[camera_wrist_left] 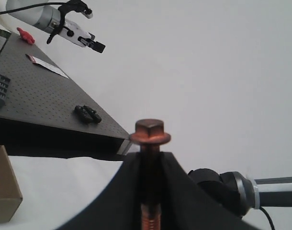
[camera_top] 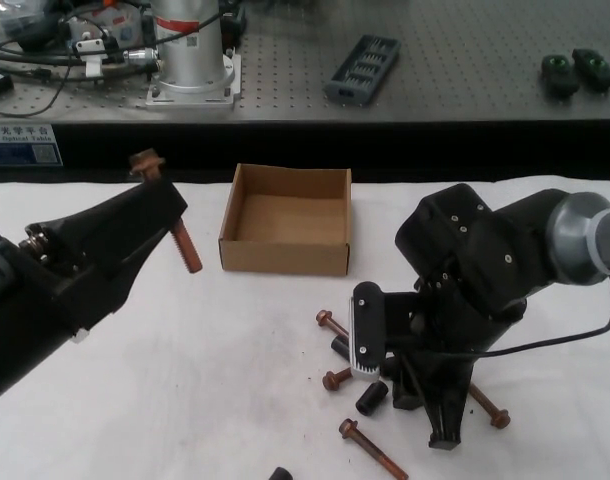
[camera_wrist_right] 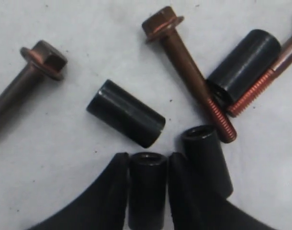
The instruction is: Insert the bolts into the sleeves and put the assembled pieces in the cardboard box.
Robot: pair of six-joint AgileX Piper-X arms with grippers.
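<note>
My left gripper (camera_top: 167, 210) is shut on a copper bolt (camera_top: 175, 225), held in the air to the left of the open cardboard box (camera_top: 285, 262). In the left wrist view the bolt's hex head (camera_wrist_left: 150, 132) stands above the left gripper (camera_wrist_left: 150, 160). My right gripper (camera_wrist_right: 147, 160) points down at the cloth, closing on a black sleeve (camera_wrist_right: 147, 187). Close around it lie a second sleeve (camera_wrist_right: 126, 113), a third sleeve (camera_wrist_right: 208, 155) and a bolt (camera_wrist_right: 189, 72). In the high view the right arm (camera_top: 465, 270) covers the sleeve between its fingers.
Loose bolts (camera_top: 331, 320) (camera_top: 370, 450) (camera_top: 490, 405) and sleeves (camera_top: 373, 397) lie on the white cloth (camera_top: 235, 380) in front of the box. Behind, the perforated bench holds a metal column (camera_top: 190, 50), a grey rack (camera_top: 363, 65) and two dark green parts (camera_top: 577, 70).
</note>
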